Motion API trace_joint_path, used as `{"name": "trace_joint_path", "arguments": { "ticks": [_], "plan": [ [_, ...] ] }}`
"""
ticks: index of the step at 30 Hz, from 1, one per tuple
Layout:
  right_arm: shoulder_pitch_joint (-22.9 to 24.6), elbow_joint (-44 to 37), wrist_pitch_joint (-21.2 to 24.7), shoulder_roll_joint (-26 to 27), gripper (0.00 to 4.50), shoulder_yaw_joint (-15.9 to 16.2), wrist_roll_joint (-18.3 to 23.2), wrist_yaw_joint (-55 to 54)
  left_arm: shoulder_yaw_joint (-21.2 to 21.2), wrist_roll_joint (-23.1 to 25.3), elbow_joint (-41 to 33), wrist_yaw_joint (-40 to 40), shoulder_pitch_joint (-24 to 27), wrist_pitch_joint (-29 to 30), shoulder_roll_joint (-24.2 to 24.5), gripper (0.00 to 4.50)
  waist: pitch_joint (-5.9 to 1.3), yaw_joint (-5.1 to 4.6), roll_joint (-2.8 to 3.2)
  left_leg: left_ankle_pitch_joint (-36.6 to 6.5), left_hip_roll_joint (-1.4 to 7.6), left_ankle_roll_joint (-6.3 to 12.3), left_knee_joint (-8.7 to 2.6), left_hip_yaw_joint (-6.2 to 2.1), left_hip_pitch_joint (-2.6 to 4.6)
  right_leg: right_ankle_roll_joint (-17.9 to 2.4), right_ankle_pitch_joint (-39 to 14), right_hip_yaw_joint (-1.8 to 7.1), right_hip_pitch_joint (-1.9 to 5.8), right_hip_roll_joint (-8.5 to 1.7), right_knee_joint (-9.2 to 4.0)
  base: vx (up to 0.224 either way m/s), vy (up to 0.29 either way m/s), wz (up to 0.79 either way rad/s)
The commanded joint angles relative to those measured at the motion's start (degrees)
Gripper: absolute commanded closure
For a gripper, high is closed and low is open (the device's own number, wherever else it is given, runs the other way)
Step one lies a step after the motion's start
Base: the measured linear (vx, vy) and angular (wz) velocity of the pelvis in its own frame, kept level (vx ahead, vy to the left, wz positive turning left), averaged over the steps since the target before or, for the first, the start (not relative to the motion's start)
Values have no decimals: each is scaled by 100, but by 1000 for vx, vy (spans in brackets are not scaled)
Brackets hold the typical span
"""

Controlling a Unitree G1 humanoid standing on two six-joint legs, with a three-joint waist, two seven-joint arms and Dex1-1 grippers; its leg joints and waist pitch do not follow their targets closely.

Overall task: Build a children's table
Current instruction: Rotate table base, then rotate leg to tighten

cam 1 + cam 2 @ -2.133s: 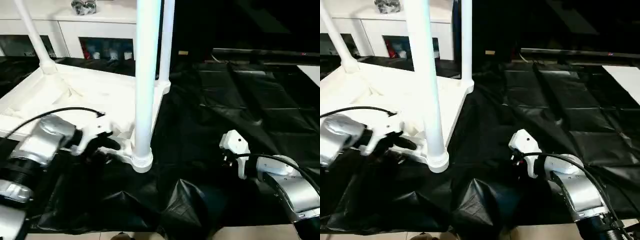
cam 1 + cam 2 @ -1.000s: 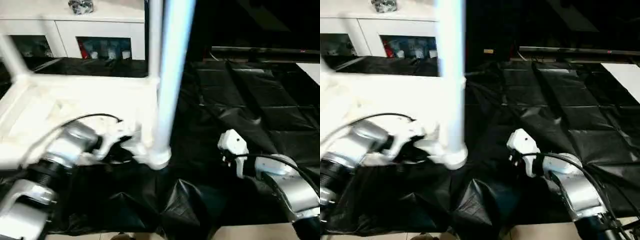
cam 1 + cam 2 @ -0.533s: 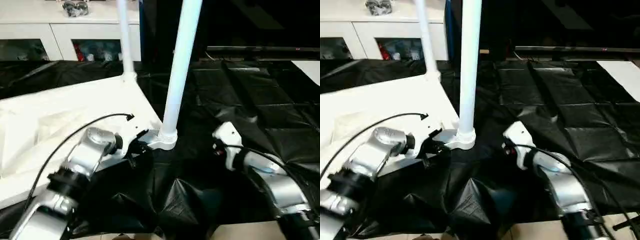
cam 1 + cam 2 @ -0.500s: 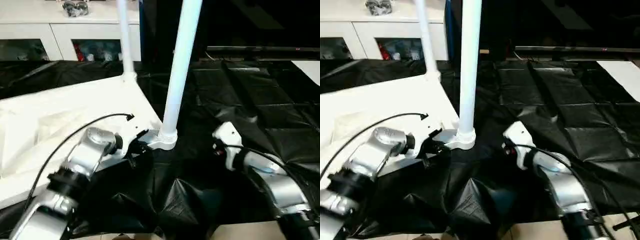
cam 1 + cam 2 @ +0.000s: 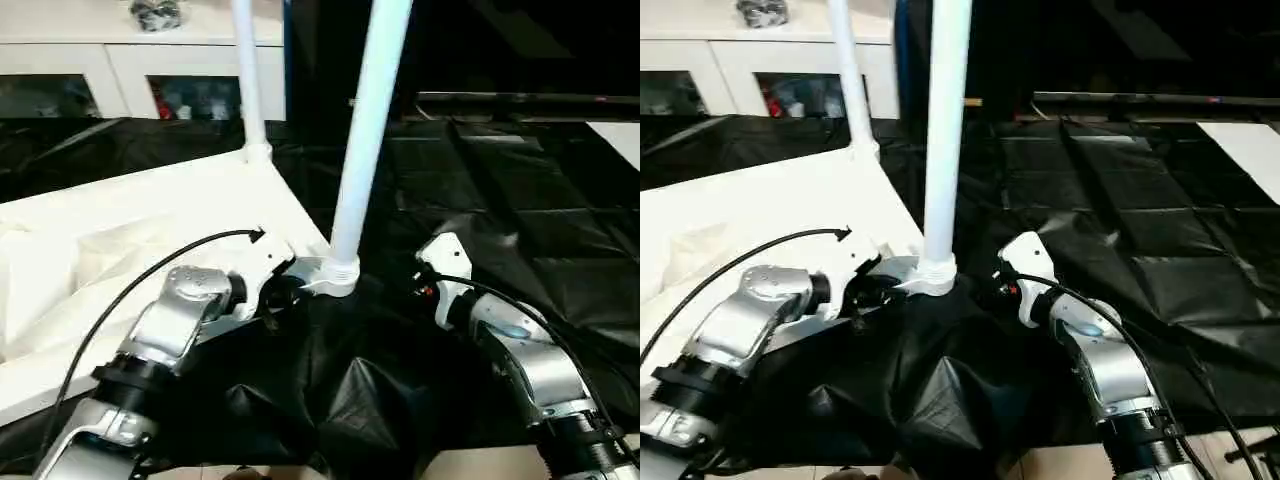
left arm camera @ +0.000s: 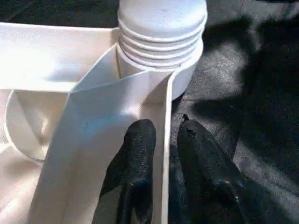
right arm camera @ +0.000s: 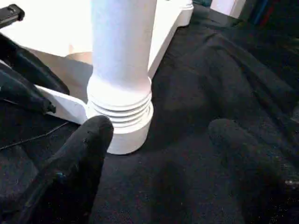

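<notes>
The children's table lies upside down at the left, its white top (image 5: 120,240) on the black cover. A near leg (image 5: 360,140) stands in the ribbed corner socket (image 5: 340,275), and a second leg (image 5: 245,80) rises at the far corner. My left gripper (image 6: 166,123) is at the rim beside that socket. One black finger (image 6: 138,140) is inside the rim wall and the other outside it, slightly apart from the wall. My right gripper (image 7: 161,128) is open wide, just right of the near leg's base (image 7: 119,116), its fingers not touching it.
A crumpled black plastic cover (image 5: 520,200) spreads over the whole work surface, bunched into folds at the front (image 5: 360,390). A white cabinet with glass doors (image 5: 150,70) stands behind. A white sheet (image 5: 1250,140) lies at the far right.
The tabletop's near corner has swung toward the middle with my left gripper at its rim. The left fingers have closed in. My right gripper has come closer to the near leg's base.
</notes>
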Motion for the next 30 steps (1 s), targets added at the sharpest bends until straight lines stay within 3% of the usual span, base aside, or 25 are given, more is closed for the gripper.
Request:
{"name": "trace_joint_path", "arguments": {
  "ticks": [1,4,15,19,24,26,30],
  "plan": [
    [-108,84,-39,7,70,-2,-11,1,-93,120,269,-42,87,77,155,347,-297,16,-31,-883,394,217,-432,-161,138,-1267,-188,276,146,-531,-481,0,0,0],
    [-154,124,-55,39,70,-4,1,-6,-123,91,312,-116,70,101,238,347,-293,10,-19,-942,391,160,-443,-162,135,-1270,-241,281,142,-533,-483,0,0,0],
    [-343,305,-160,127,70,47,4,93,8,-117,423,-253,9,146,268,442,-293,3,-31,-916,387,143,-440,-158,132,-1284,-172,284,147,-540,-477,0,0,0],
    [-486,503,-221,135,70,131,-68,189,-117,-107,393,-315,61,108,346,442,-291,-7,-24,-926,388,141,-440,-156,130,-1307,-232,283,145,-539,-481,0,0,0],
    [-638,705,-162,197,31,150,136,542,-273,-71,248,-452,167,101,424,450,-307,-13,-23,-830,391,198,-428,-154,128,-1362,15,279,154,-541,-454,0,0,0],
    [-699,773,-186,145,8,285,122,808,-304,-72,191,-486,181,111,431,450,-312,-14,-27,-788,392,223,-421,-153,126,-1382,98,275,161,-534,-440,0,0,0],
    [-906,1176,-419,108,8,498,-108,980,-321,-149,138,-644,165,-81,440,450,-303,-17,-25,-788,392,224,-421,-142,135,-1434,18,272,144,-537,-454,0,0,0]
  ]
}}
